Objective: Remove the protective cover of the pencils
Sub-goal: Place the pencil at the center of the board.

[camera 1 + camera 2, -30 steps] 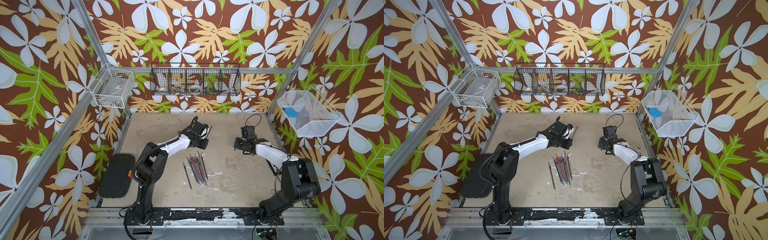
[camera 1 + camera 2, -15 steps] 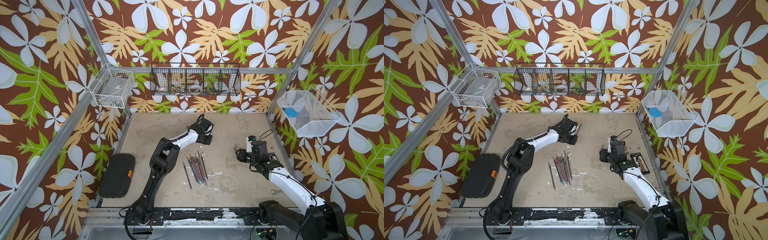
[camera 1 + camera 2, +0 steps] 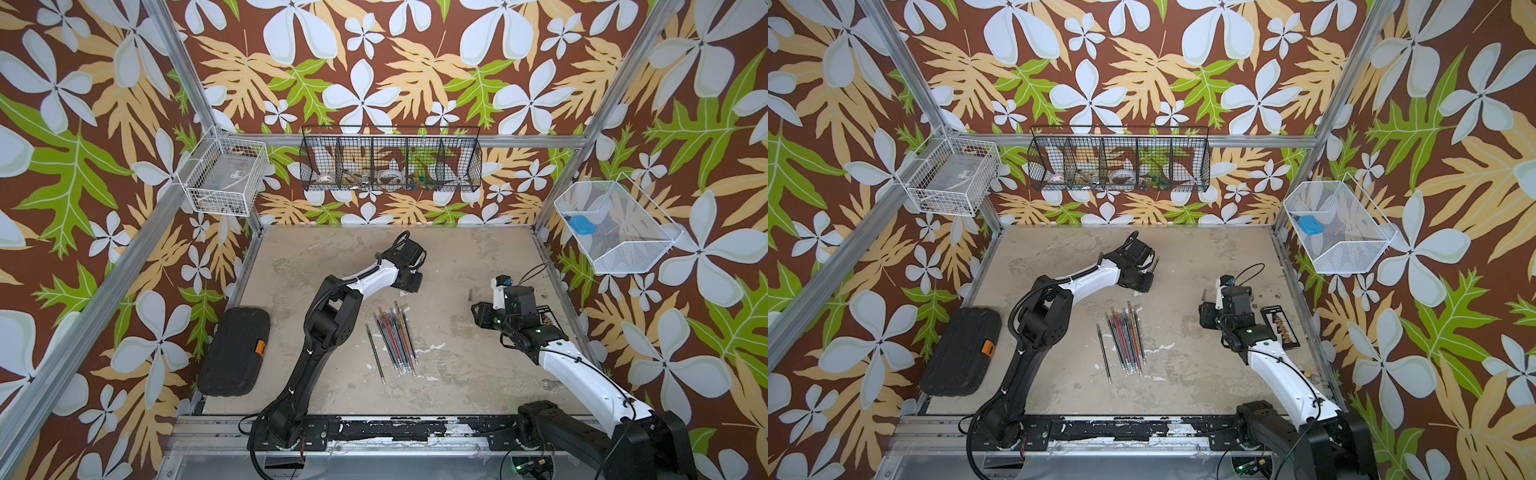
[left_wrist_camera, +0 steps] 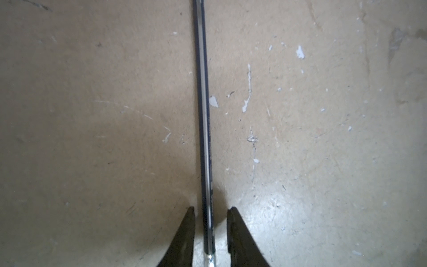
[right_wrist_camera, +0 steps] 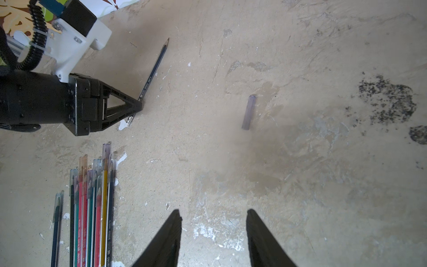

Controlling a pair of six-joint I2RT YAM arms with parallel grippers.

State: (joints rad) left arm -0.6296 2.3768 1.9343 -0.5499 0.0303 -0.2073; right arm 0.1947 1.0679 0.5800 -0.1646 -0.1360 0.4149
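In a top view, the thin pencils (image 3: 395, 336) lie side by side mid-table, running front to back.

In my left wrist view, my left gripper (image 4: 210, 209) stands a little apart around a smooth black pencil (image 4: 204, 115).

In my right wrist view, that pencil's sharp bare tip points away from my left gripper. My right gripper (image 5: 212, 211) is wide apart and holds nothing. A smoky see-through tube cap (image 5: 249, 112) lies alone on the rough table (image 5: 323, 185).

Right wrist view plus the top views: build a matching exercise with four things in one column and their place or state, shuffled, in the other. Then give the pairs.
Things
1. lone dark pencil
2. loose cap
3. bunch of pencils
4. black case

Place or state
A. clear caps still on the tips
B. at the table edge, apart from all pencils
C. lying alone on the table, on no pencil
D. tip bare, lying between the parted fingers of the left end effector

Pairs: 1-D, 2-C, 3-A, 4-B
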